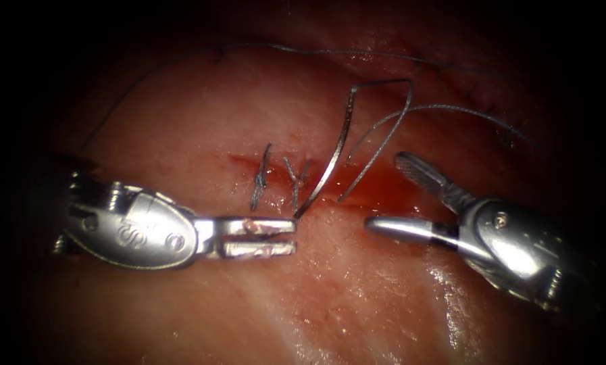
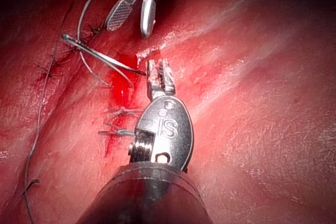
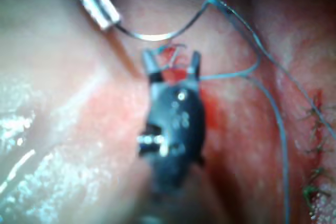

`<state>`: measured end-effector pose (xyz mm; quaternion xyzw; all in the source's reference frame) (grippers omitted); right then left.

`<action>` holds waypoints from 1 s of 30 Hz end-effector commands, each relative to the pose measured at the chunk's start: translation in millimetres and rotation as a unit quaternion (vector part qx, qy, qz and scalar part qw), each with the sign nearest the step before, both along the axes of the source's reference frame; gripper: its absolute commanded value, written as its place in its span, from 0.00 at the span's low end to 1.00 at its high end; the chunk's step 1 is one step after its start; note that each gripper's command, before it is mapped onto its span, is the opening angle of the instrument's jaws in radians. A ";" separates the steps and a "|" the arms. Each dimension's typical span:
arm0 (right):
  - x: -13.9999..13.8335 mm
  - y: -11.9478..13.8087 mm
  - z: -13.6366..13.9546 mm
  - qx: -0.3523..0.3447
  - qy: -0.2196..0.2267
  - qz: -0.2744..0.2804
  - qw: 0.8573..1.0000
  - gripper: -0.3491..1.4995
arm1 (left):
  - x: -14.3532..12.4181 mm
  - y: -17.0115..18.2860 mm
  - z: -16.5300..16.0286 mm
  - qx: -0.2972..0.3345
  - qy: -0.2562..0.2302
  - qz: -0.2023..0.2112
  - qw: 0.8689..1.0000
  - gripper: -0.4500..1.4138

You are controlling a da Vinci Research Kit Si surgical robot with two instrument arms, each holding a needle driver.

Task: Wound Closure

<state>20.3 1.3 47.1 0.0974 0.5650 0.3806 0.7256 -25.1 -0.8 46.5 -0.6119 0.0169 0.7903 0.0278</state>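
The curved needle (image 1: 336,149) stands up over the cut (image 1: 377,186), out of the tissue (image 1: 316,304). My left tool (image 1: 294,237), lying left of the cut, is shut on the needle close to its point. In the left wrist view the needle (image 2: 105,59) ends at that tool's tips (image 2: 159,66). Thread (image 1: 451,107) leaves the needle's top end, loops, and drops into the red fluid in the cut. My right tool (image 1: 384,191) is wide open on the right and holds nothing. In the right wrist view its own jaws (image 3: 171,59) gape below the needle (image 3: 155,36).
Two finished stitches (image 1: 259,179) cross the cut's left part, just above the left tool. Loose thread (image 1: 303,49) trails over the far tissue. A row of older stitches (image 3: 315,145) is in the right wrist view. Wet tissue glistens in front.
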 end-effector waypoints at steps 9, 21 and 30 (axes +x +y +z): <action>1.0 0.5 1.6 0.058 0.004 0.070 0.996 0.78 | -1.5 -1.9 1.5 -0.060 0.013 -0.003 0.998 0.00; 2.4 1.3 1.1 0.089 0.022 0.082 0.992 0.75 | -1.7 -2.1 2.3 -0.070 0.023 -0.002 0.997 0.00; 4.0 1.7 1.4 0.089 0.015 0.093 0.992 0.70 | -1.8 -2.1 2.2 -0.072 0.026 0.001 0.997 0.00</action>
